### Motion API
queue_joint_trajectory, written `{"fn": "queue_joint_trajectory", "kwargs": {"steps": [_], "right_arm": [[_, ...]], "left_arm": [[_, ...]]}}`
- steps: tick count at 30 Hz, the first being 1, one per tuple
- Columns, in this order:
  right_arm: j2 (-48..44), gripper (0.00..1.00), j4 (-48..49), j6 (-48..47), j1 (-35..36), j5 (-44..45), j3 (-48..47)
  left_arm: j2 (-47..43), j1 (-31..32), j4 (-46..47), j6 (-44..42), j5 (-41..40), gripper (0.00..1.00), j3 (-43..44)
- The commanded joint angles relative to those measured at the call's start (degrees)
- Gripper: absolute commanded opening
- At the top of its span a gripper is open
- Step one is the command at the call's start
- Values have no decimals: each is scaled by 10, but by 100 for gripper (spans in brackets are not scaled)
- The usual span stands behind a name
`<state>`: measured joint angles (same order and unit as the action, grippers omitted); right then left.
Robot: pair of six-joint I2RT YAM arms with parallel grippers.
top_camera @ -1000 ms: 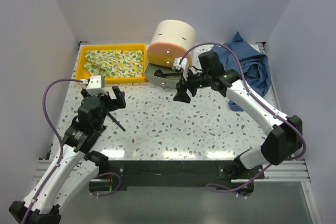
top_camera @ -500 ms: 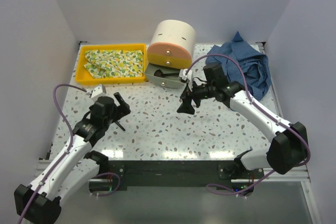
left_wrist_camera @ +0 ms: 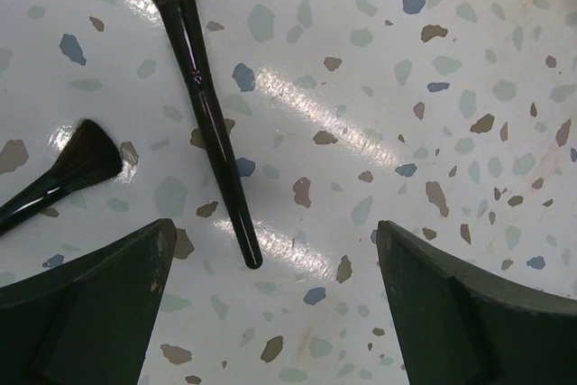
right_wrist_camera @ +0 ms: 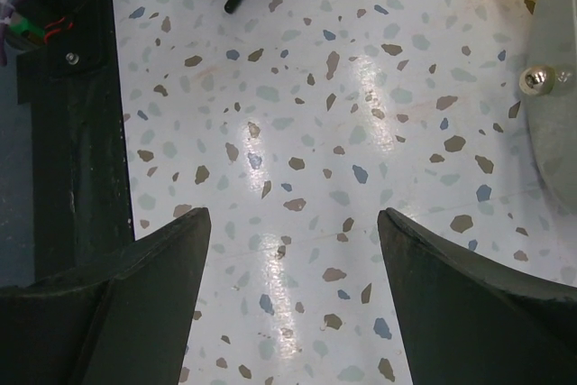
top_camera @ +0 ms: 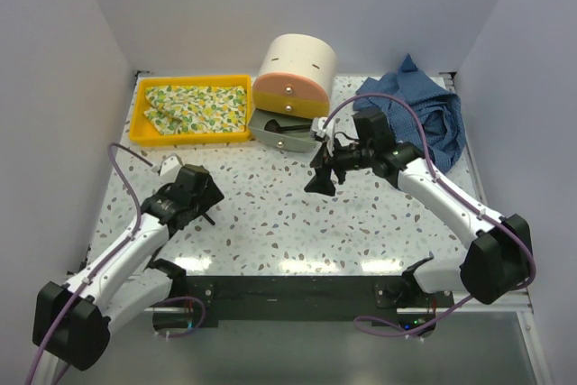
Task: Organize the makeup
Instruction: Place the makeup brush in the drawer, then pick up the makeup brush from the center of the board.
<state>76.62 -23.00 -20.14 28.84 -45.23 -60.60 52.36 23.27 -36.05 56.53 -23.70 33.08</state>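
Picking up the thin dark brown long-handled brush (left_wrist_camera: 209, 105) is judged to be the step in hand: the left gripper (left_wrist_camera: 275, 250) hovers above it, jaws spread wide and empty. Centre the jaws across the handle rather than over its tapered tip, which lies between the fingers. Lower until the fingertips near the speckled white tabletop (left_wrist_camera: 469, 87), then close. Keep clear of the other dark brush with a flared head (left_wrist_camera: 68, 169), which lies near but apart. The right gripper (right_wrist_camera: 293, 223) hangs over bare tabletop, jaws spread, holding nothing. Only the left wrist view shows both brushes and their bristles; in the top view the arm largely hides them. Only the top view shows the whole cream-and-pink drawer unit (top_camera: 293, 74) with its grey bottom drawer (top_camera: 281, 131) pulled out, the probable destination.
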Motion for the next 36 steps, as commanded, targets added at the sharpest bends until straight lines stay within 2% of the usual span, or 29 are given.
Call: {"fn": "queue_joint_trajectory", "kwargs": {"steps": [1,11,23,25,29,36], "right_arm": [[-15,79,23,5,-5,-21,3],[-16,80,22,5,-13,-27,4],[-17,80,25,8,-18,-33,6],[-17,80,25,8,-18,-35,6],[-18,80,26,10,-19,-36,6],[-23,80,27,10,-23,-37,7]], "left_arm": [[18,-2,-7,21,-19,99,6],[77,-2,-17,26,-10,100,20],[102,-2,-4,28,-11,99,15],[120,-2,-2,28,-20,97,22],[155,-5,1,30,-52,86,48],[234,-30,12,26,-57,71,84]]}}
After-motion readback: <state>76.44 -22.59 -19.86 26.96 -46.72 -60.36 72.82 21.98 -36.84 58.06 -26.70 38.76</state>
